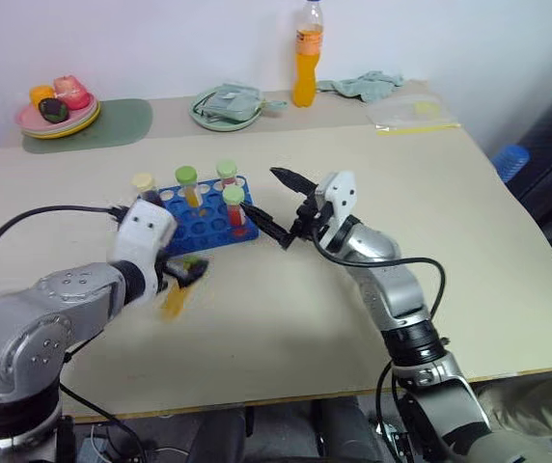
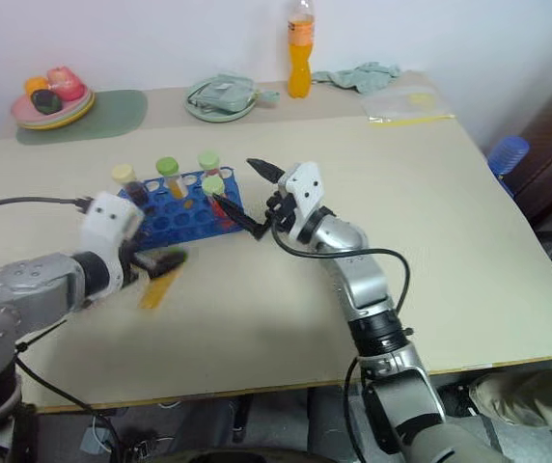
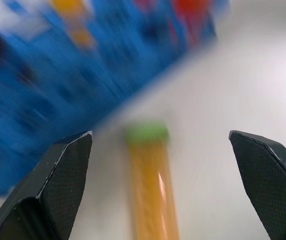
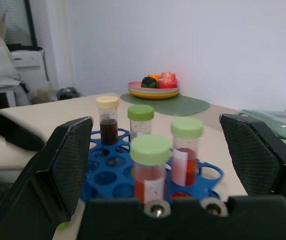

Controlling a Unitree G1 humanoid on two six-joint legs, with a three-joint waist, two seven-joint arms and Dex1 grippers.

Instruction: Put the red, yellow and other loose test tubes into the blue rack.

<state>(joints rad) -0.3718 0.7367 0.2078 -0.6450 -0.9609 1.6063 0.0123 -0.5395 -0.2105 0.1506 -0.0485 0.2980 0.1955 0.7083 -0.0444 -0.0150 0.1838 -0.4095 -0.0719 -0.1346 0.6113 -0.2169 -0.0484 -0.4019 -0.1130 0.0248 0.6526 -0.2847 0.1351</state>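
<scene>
The blue rack (image 1: 208,224) stands on the table left of centre, with several capped tubes upright in it. One of them, a red tube (image 1: 235,207) with a green cap, is at the rack's near right corner. My right gripper (image 1: 259,190) is open just right of that tube, with nothing between its fingers. In the right wrist view the red tube (image 4: 150,170) stands nearest, between the spread fingers. A yellow tube (image 1: 175,299) with a green cap lies loose on the table in front of the rack. My left gripper (image 1: 185,274) hangs open over its capped end (image 3: 146,134), fingers (image 3: 58,185) either side, not touching.
At the table's back stand a stack of plates (image 1: 59,114) with toy food on a green mat, a green dish (image 1: 226,106), an orange drink bottle (image 1: 305,63), a crumpled cloth (image 1: 368,85) and a plastic bag (image 1: 413,112). A black cable (image 1: 25,224) loops by my left arm.
</scene>
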